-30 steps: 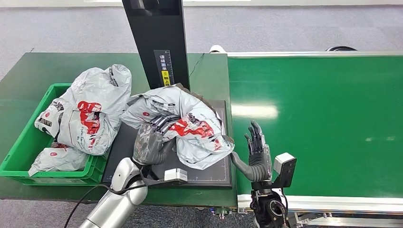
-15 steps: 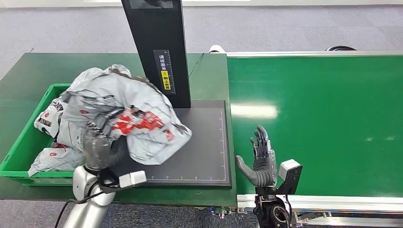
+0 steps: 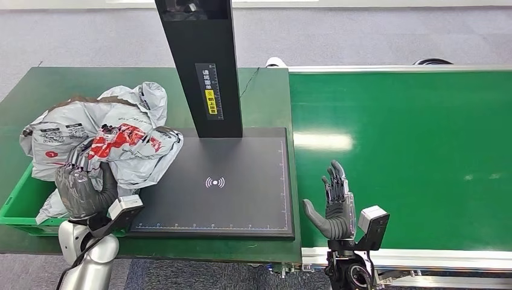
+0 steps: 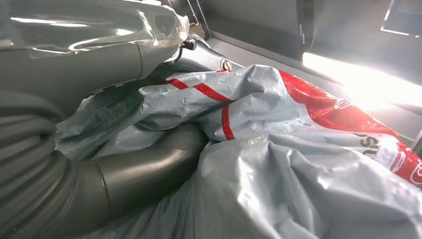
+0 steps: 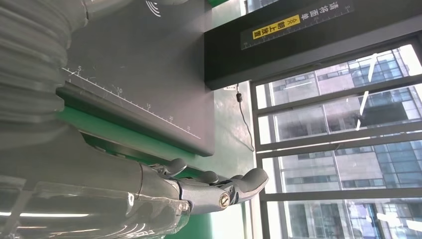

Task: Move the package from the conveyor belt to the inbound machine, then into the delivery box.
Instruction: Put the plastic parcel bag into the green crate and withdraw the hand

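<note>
A grey plastic package [image 3: 112,145] with red print hangs over the green delivery box [image 3: 18,199] at the table's left. My left hand [image 3: 81,190] grips it from below; in the left wrist view the thumb [image 4: 144,172] presses into the crumpled package [image 4: 278,164]. The inbound machine's black scan plate [image 3: 229,181] lies bare, with its black post [image 3: 202,60] behind. My right hand [image 3: 331,202] stands open and upright at the near edge of the green conveyor belt [image 3: 410,151], holding nothing. In the right wrist view its fingers [image 5: 214,186] stretch out past the plate [image 5: 134,64].
More grey packages [image 3: 142,96] lie in the box, partly hidden under the held one. The dark green table [image 3: 265,90] carries box and machine. A grey floor lies beyond.
My left hand has carried the package leftward off the scan plate to above the delivery box. The right hand has drifted slightly rightward and stays open.
</note>
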